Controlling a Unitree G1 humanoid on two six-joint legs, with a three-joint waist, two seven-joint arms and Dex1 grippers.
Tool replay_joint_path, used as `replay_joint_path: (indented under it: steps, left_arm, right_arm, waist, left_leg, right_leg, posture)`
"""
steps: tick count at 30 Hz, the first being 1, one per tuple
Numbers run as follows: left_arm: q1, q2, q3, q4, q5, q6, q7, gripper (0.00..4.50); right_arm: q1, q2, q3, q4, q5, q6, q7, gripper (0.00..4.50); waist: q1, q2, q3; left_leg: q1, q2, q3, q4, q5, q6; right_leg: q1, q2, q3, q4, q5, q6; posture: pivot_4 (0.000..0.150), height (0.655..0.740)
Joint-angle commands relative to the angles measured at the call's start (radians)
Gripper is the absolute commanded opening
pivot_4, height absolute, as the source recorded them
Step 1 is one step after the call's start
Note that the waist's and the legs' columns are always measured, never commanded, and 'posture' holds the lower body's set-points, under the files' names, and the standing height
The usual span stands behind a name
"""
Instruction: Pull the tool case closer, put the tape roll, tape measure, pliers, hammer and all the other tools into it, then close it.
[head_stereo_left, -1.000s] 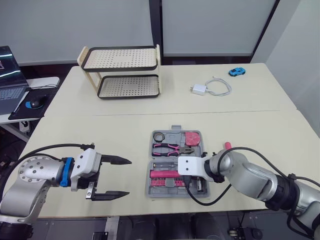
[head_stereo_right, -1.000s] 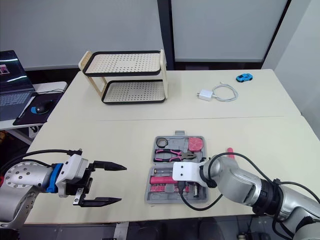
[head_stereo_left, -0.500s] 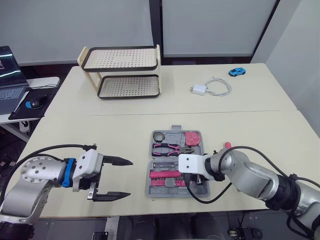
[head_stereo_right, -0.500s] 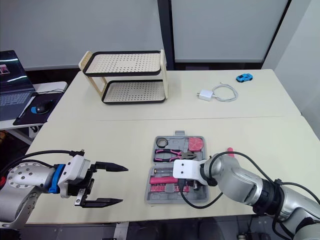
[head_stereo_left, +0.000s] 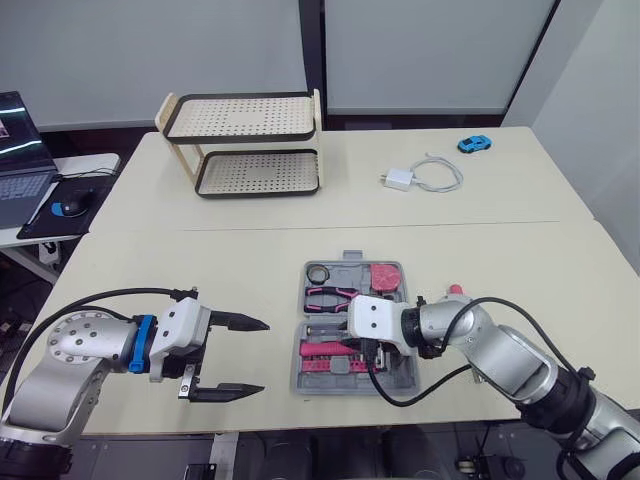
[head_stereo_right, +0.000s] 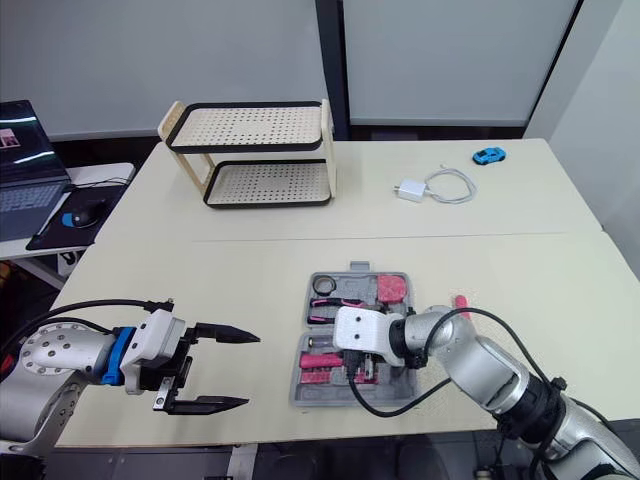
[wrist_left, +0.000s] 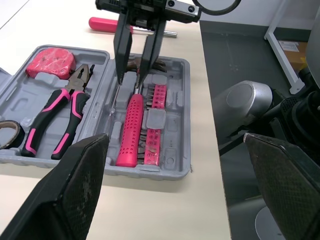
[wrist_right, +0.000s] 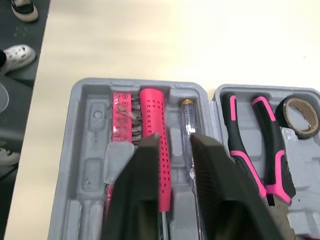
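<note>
Tool case (head_stereo_left: 345, 270) now has the right gripper (wrist_left: 130, 81), slightly parted, shifted leftward over it; left gripper (head_stereo_left: 265, 356) gapes.

The right gripper (wrist_left: 130, 79) has slid left across the tool case (head_stereo_left: 342, 272), its jaws now above the pink hammer handle (wrist_left: 131, 127).

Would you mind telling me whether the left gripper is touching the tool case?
Apart. The left eye view shows bare table between the open left gripper and the tool case.

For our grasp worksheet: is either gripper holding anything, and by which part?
Nothing is held. The left gripper hangs open beside the grey plastic tool case; the right gripper is nearly closed above it.
</note>
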Motion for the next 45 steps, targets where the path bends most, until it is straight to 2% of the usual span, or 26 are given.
replay_joint_path:
  steps: [1, 7, 17, 45]
  left_arm:
    - [0.000, 0.004, 0.004, -0.020, -0.007, -0.001, 0.004, 4.50]
    - [0.000, 0.005, 0.000, -0.024, -0.008, 0.001, 0.006, 4.50]
    - [-0.002, 0.008, -0.003, -0.029, -0.010, 0.005, 0.011, 4.50]
    - [0.003, 0.010, 0.004, -0.044, -0.008, 0.017, 0.021, 4.50]
  right_arm:
    - [0.020, -0.002, -0.035, 0.037, -0.004, -0.108, 0.026, 0.03]
    - [0.080, 0.041, -0.081, 0.083, 0.035, -0.196, 0.033, 0.03]
    - [0.130, 0.066, -0.084, 0.193, -0.022, -0.317, 0.043, 0.03]
    - [0.161, 0.075, -0.041, 0.304, -0.199, -0.295, 0.055, 0.03]
  waist:
    - [0.000, 0.000, 0.000]
    - [0.000, 0.000, 0.000]
    - [0.000, 0.000, 0.000]
    - [0.000, 0.000, -0.001]
  left_leg:
    - [0.000, 0.000, 0.000, 0.000, 0.000, 0.000]
    - [0.000, 0.000, 0.000, 0.000, 0.000, 0.000]
    - [0.001, 0.001, 0.000, 0.000, 0.000, 0.000]
    - [0.002, 0.001, 0.000, 0.000, 0.000, 0.000]
  right_leg:
    - [0.000, 0.000, 0.000, 0.000, 0.000, 0.000]
    - [0.000, 0.000, 0.000, 0.000, 0.000, 0.000]
    - [0.000, 0.001, 0.000, 0.001, 0.000, 0.000]
    - [0.001, 0.001, 0.000, 0.001, 0.000, 0.000]
  posture:
    - [0.150, 0.7400]
    - [0.150, 0.7400]
    - [0.150, 0.7400]
    - [0.150, 0.7400]
